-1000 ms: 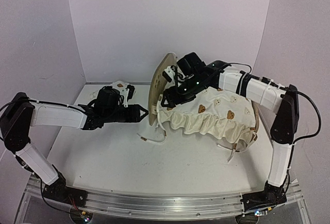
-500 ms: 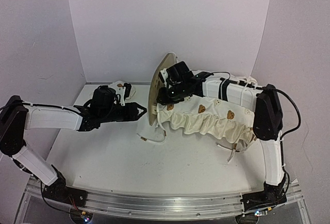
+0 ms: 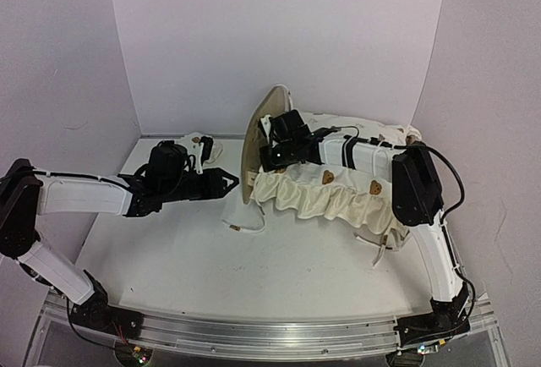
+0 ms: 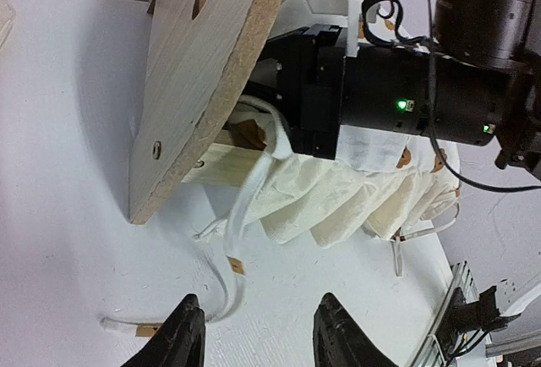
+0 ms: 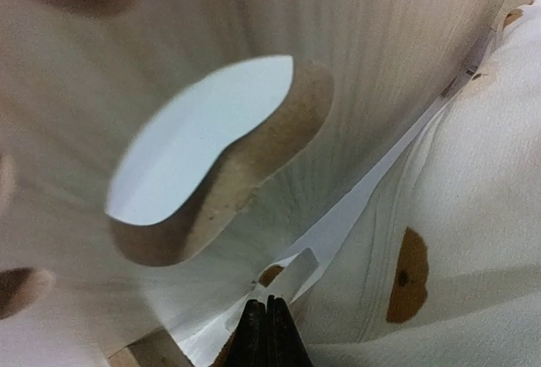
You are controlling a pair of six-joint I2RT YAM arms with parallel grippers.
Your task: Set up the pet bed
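Standing right of centre on the white worktop, the pet bed is seen with its headboard upright and turned edge-on to the left arm. The board is cut from light plywood with a rounded top, a raw layered edge and a visible grain. A bean-shaped paw cutout is bored through it, showing rough fibrous walls. A pale wooden rail is joined to its lower inner face.

The frame is covered by the cream ruffled cushion, soft and pleated along its near side and printed with brown bears. White ties are trailed loosely over the worktop just below the headboard's foot. A small matching pillow is lodged behind the left arm, near the back wall.

Open worktop is left in front of the bed and toward the near edge. Little room is left behind it and on its right, where the walls stand close.

The left claw is held partly open with nothing between its fingers, low above the worktop, just beside the headboard's outer face and apart from it. The right claw is pressed fully closed against the inner face of the headboard, at a flat white tie. Whether that tie is pinched cannot be told.
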